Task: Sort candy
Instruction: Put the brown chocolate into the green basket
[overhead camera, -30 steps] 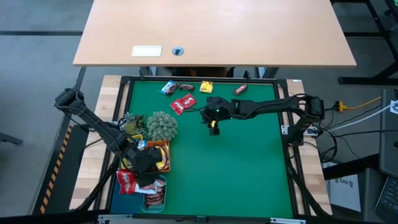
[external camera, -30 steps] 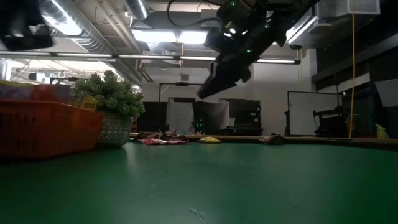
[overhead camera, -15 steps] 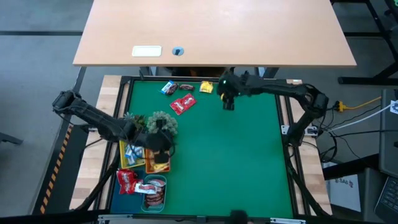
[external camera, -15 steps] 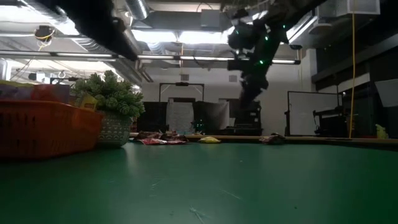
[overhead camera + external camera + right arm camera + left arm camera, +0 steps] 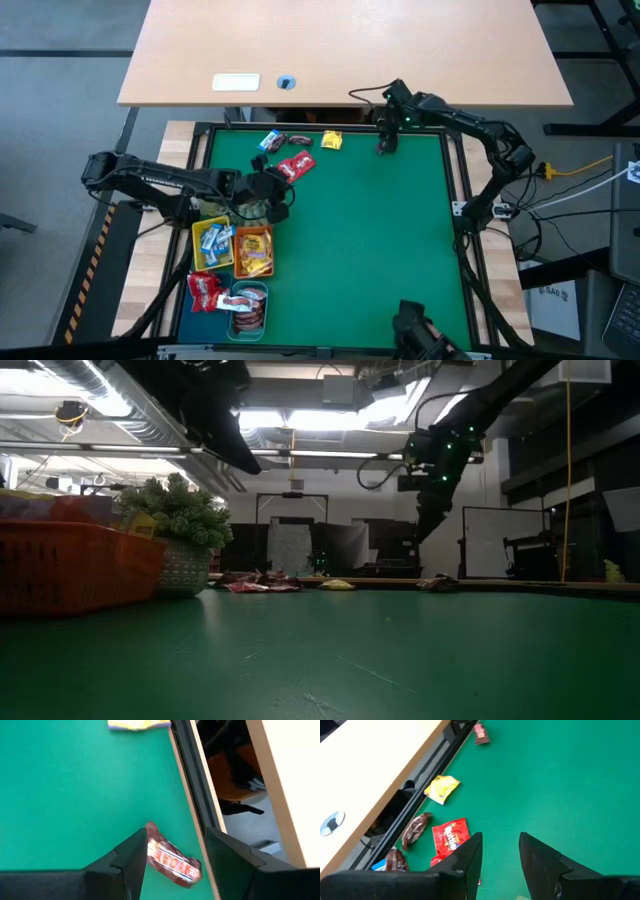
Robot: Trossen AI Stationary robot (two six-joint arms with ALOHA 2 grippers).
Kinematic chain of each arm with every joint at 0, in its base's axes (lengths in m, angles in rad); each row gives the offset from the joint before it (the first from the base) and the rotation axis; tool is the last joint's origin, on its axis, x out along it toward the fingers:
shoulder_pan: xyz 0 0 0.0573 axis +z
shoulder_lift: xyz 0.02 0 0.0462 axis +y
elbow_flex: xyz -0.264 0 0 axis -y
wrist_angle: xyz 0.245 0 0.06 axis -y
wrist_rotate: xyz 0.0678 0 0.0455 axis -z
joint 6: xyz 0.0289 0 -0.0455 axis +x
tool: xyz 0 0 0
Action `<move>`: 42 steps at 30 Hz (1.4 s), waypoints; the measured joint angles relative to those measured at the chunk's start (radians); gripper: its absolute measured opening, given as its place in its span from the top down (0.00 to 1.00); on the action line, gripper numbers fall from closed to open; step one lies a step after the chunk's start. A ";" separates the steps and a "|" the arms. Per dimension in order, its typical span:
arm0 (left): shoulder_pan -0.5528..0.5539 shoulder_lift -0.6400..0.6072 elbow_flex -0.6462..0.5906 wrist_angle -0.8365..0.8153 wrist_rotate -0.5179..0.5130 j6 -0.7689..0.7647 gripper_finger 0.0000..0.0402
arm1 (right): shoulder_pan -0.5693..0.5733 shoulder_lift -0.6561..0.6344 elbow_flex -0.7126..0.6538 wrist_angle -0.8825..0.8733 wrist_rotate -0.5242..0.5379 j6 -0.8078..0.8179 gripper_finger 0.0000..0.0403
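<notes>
Loose candy lies along the table's far edge: a blue-white sweet (image 5: 268,141), a dark brown bar (image 5: 298,139), a yellow packet (image 5: 331,140) and red packets (image 5: 295,166). A further brown bar (image 5: 172,862) lies flat near the far-right rail. My right gripper (image 5: 176,832) hangs open above this bar, one finger on each side, clear of it; the low view shows the right gripper (image 5: 428,525) above the table. My left gripper (image 5: 500,836) is open and raised over the plant ball, just short of the red packet (image 5: 451,836), touching nothing.
The spiky plant (image 5: 180,515) stands in its pot at the table's left. Near it sit the yellow tray (image 5: 210,243), the orange tray (image 5: 253,250) and the teal tray (image 5: 246,310), all with sweets, plus red packets (image 5: 204,290). The black rail (image 5: 192,785) borders the far edge.
My right gripper has travelled from the table's middle toward the far edge and to the right, ending above the brown bar. My left gripper has left the trays at the near left and moved toward the far edge, over the plant.
</notes>
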 joint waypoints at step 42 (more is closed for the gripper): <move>0.026 0.000 0.000 0.000 0.003 0.000 0.69 | 0.036 0.267 0.017 -0.071 0.008 -0.263 0.87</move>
